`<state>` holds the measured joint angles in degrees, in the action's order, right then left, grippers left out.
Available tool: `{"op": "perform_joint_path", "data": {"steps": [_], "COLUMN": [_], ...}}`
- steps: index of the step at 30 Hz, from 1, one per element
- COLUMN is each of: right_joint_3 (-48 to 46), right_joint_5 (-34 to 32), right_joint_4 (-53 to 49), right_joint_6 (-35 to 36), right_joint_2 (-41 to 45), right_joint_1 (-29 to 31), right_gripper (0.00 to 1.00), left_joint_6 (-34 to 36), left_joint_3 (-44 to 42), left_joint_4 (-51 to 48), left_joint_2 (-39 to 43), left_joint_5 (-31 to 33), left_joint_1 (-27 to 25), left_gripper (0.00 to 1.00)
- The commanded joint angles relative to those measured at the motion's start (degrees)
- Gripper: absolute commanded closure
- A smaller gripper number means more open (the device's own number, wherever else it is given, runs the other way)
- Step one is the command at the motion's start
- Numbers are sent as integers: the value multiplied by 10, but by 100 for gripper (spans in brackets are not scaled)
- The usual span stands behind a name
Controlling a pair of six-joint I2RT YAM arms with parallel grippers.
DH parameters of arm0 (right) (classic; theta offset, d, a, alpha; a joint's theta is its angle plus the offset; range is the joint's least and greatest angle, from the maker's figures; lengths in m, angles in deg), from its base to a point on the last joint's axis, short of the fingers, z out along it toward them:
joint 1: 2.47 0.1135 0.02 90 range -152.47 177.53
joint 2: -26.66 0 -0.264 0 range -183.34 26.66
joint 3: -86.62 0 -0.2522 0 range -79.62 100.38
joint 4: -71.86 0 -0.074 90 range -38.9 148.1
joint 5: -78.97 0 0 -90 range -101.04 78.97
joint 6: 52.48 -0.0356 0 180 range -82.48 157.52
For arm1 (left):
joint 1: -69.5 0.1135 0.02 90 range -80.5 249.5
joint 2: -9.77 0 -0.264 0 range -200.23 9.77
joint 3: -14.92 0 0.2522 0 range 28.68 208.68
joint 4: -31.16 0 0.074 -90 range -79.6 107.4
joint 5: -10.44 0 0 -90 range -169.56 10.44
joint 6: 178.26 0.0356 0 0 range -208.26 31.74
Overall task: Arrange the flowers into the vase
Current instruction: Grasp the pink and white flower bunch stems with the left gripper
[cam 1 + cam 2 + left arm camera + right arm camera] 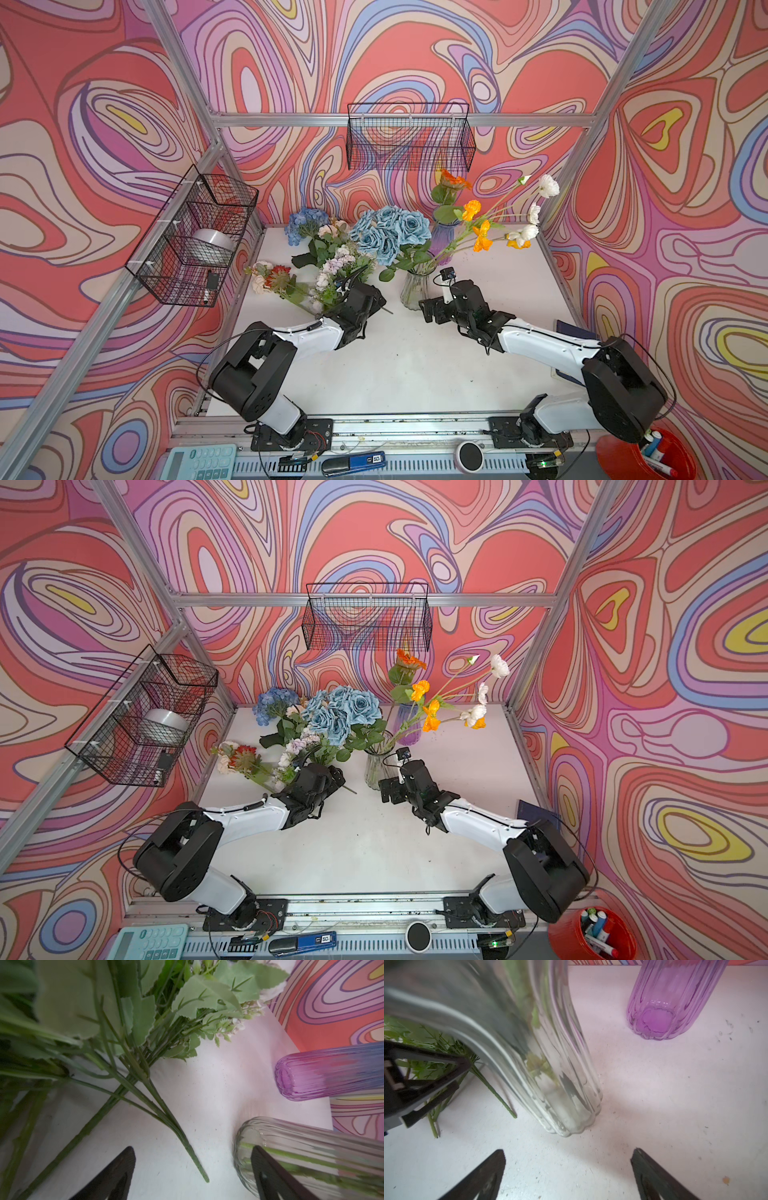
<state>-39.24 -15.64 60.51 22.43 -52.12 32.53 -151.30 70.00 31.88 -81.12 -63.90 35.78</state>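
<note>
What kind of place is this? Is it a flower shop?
Probably not a shop, more likely a robot practice booth: two robot arms mounted at a white table, a metal frame holding swirly printed walls, and flowers beside a clear vase.

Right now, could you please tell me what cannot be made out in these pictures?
Left tool: fingertips hidden under its wrist, both top views.
Clear vase: top blurred and cut off by the edge, right wrist view.
Purple vase: rim cut off, left wrist view.
Wire basket: dark items too small, top views.
</note>
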Motion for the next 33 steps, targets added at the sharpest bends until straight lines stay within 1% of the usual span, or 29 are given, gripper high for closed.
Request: {"op": "perform_joint_path", "data": {"steps": [1,3,9,12,15,17,18,19,22,23,30,33], "right_joint_3": [-17,-23,-30,-31,-30,-29,-27,-25,-18,-16,-7,-4], "right_joint_5": [2,0,-1,-8,-14,-15,-15,-17,-22,-24,-28,-28], "right_joint_4": [-59,-76,-116,-127,-130,-133,-134,-135,-137,-138,-139,-138], "right_joint_6": [-3,-5,-2,5,10,12,14,15,20,21,21,20], "right_joint_2": [39,67,133,155,170,177,178,180,183,183,196,199], "right_joint_1": [-2,-2,-2,-2,-2,-2,-2,-2,-1,-2,-2,-2], "right_gripper": [3,3,3,3,4,3,3,4,3,4,4,4], "left_joint_6": [-14,-19,-48,-47,-45,-45,-43,-40,-23,-16,36,87], "left_joint_3": [31,44,92,111,126,125,124,122,120,119,84,54], "left_joint_4": [-30,-27,-45,-52,-66,-64,-62,-59,-58,-58,-53,-38], "left_joint_2": [-33,-55,-122,-140,-155,-157,-156,-153,-143,-138,-88,-58], "left_joint_5": [43,53,56,65,70,66,64,62,49,44,21,-6], "left_joint_1": [-2,-1,4,5,9,12,12,12,12,12,11,11], "left_gripper": [20,29,36,45,59,73,77,84,98,100,100,100]}}
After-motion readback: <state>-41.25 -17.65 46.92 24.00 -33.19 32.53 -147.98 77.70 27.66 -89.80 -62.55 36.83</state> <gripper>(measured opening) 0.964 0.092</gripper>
